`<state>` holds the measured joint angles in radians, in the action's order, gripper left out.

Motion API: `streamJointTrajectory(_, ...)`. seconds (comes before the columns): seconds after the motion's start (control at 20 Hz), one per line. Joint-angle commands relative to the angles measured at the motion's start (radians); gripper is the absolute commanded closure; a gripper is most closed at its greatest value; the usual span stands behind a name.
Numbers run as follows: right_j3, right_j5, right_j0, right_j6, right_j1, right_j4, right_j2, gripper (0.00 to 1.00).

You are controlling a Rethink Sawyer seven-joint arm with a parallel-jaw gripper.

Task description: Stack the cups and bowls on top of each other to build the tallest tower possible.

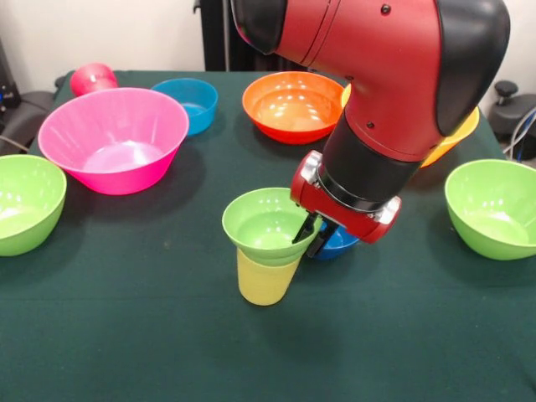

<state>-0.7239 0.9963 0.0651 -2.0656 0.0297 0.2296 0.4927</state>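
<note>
dark green tablecloth (126,335), pale wall (117,33) behind, hand (311,237) pinching small green bowl (264,224) rim atop yellow cup (264,280)

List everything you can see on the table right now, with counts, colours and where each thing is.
Yellow cup: one, pale yellow, front centre, tower base.
Small green bowl: one, lime, seated on that cup.
Large green bowls: two, lime, left edge and right edge.
Pink bowl: one, large, back left.
Light blue bowl: one, behind the pink.
Orange-red bowl: one, back centre.
Yellow-orange bowl: one, mostly hidden by the arm.
Dark blue bowl: one, under the wrist.
Red cup: one, back left.
Tablecloth: dark green.
Gripper: fingers straddling the small green bowl's rim.
</note>
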Motion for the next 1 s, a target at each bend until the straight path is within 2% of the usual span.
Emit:
streamJointTrajectory(0.05,-0.011,0.073,-0.021,0.179,-0.095,-0.102,-0.127,1.0)
streamJointTrajectory(0.15,-0.007,0.075,-0.023,0.186,-0.097,-0.107,-0.121,1.0)
streamJointTrajectory(0.8,-0.183,-0.038,-0.018,0.183,-0.019,-0.168,-0.154,1.0)
streamJointTrajectory(1.0,-0.175,-0.037,-0.022,0.173,-0.026,-0.176,-0.163,1.0)
